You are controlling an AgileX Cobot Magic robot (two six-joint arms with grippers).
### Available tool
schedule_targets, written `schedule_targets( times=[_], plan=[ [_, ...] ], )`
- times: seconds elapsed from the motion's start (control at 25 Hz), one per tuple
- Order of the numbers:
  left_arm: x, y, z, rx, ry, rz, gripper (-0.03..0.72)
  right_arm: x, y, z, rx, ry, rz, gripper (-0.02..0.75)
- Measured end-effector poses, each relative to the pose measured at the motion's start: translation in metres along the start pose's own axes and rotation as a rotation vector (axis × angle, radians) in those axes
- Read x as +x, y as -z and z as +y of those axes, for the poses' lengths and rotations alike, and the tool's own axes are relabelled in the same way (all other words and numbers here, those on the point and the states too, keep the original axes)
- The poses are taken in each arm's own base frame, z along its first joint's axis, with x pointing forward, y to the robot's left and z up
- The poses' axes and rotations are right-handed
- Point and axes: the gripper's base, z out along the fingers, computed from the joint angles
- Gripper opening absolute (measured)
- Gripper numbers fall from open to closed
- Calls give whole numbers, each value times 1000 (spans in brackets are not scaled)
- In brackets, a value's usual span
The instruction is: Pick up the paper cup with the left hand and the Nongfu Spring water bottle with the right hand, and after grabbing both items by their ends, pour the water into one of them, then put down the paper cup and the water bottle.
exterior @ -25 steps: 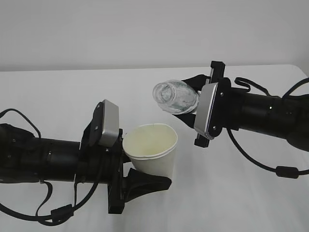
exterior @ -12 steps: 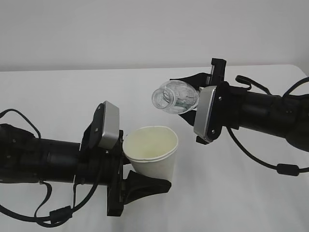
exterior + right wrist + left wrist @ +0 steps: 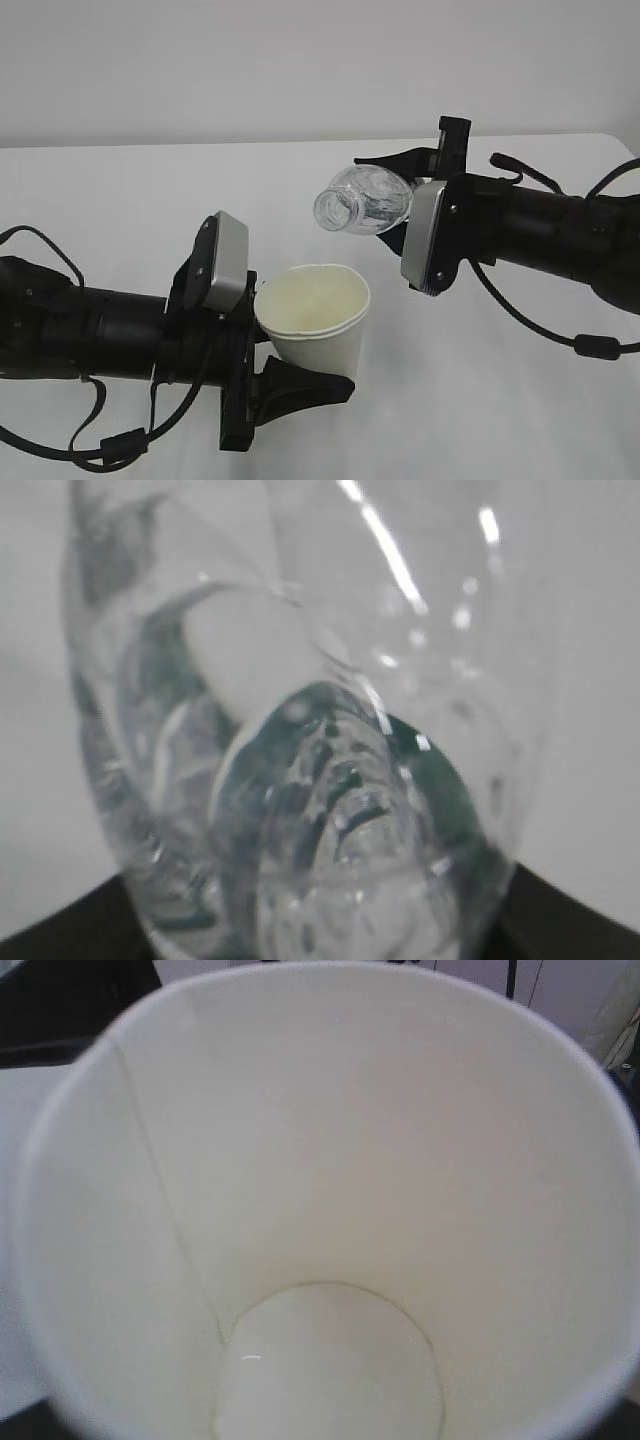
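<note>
Nearest the camera, the left pincer (image 3: 300, 385) is clamped on the paper cup (image 3: 315, 325), its dark jaws held apart by the lower part of the cup wall. The cup sits upright with a slight lean, lifted off the white desk (image 3: 120, 190). It is white outside and cream inside, with a rolled rim; the left wrist view looks straight down into it, showing a side seam and a pale round bottom (image 3: 330, 1365). Whether any liquid lies there I cannot tell. No print shows on it.

Farther back, at about one o'clock from the cup, the right pincer (image 3: 400, 205) grips the Nongfu Spring water bottle (image 3: 365, 200) by its base end. The bottle lies tipped, its uncapped neck aimed between eight and nine o'clock, above and apart from the rim. It is clear and ribbed, with a dark green tint seen through the plastic; no lettering is readable.
</note>
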Motion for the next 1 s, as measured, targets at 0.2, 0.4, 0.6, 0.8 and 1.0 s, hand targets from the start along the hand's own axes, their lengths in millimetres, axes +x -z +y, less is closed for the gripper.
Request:
schedule_targets(
  times=[0.2, 0.4, 0.6, 0.8, 1.0],
  plan=[
    [0, 0, 0, 0, 0, 0, 438, 0, 0, 0, 5, 24, -3, 412],
    [0, 0, 0, 0, 0, 0, 438, -3, 0, -3, 34, 41, -34, 412],
    [0, 0, 0, 0, 0, 0, 438, -3, 0, -3, 38, 69, -37, 412],
    [0, 0, 0, 0, 0, 0, 438, -3, 0, -3, 40, 93, -37, 412],
    [0, 0, 0, 0, 0, 0, 438, -3, 0, -3, 43, 131, -37, 412]
  ],
)
